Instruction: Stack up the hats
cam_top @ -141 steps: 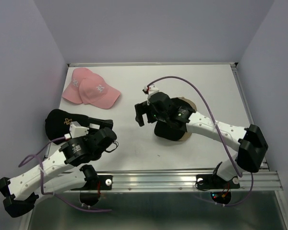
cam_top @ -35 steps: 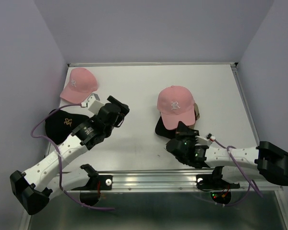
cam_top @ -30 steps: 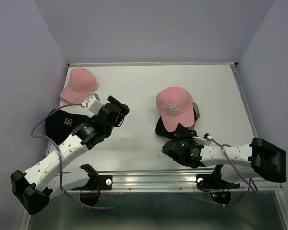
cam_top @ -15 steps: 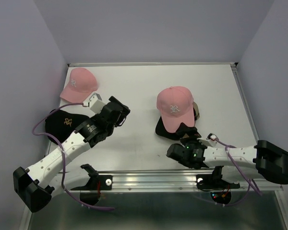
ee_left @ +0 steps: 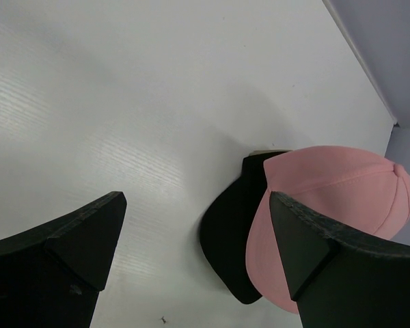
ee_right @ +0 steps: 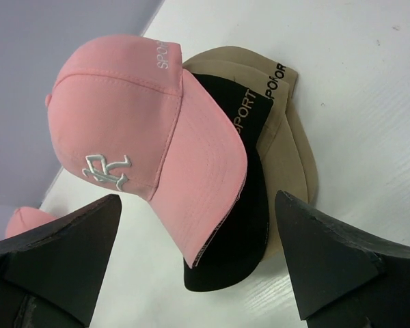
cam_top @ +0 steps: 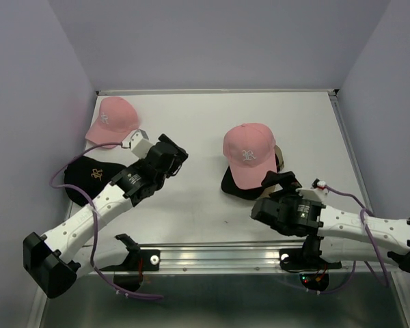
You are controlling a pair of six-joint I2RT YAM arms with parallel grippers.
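Note:
A pink hat (cam_top: 249, 154) tops a stack at centre right, over a black hat (cam_top: 234, 186) and tan hats (cam_top: 279, 158). The right wrist view shows the stack's pink hat (ee_right: 133, 137), black brim (ee_right: 242, 232) and tan brims (ee_right: 287, 130). A second pink hat (cam_top: 111, 117) lies at far left, and a black hat (cam_top: 89, 178) lies below it. My left gripper (cam_top: 172, 152) is open and empty, between the left hats and the stack. My right gripper (cam_top: 279, 183) is open and empty, just in front of the stack's brims. The left wrist view shows the stack (ee_left: 328, 205).
The white table (cam_top: 212, 123) is bounded by lavender walls on three sides. A metal rail (cam_top: 260, 256) runs along the near edge. The left arm's body lies over part of the lone black hat.
A pink hat went from the left pair onto the stack. In the last second the right gripper moved to the right, and the left gripper shifted slightly right.

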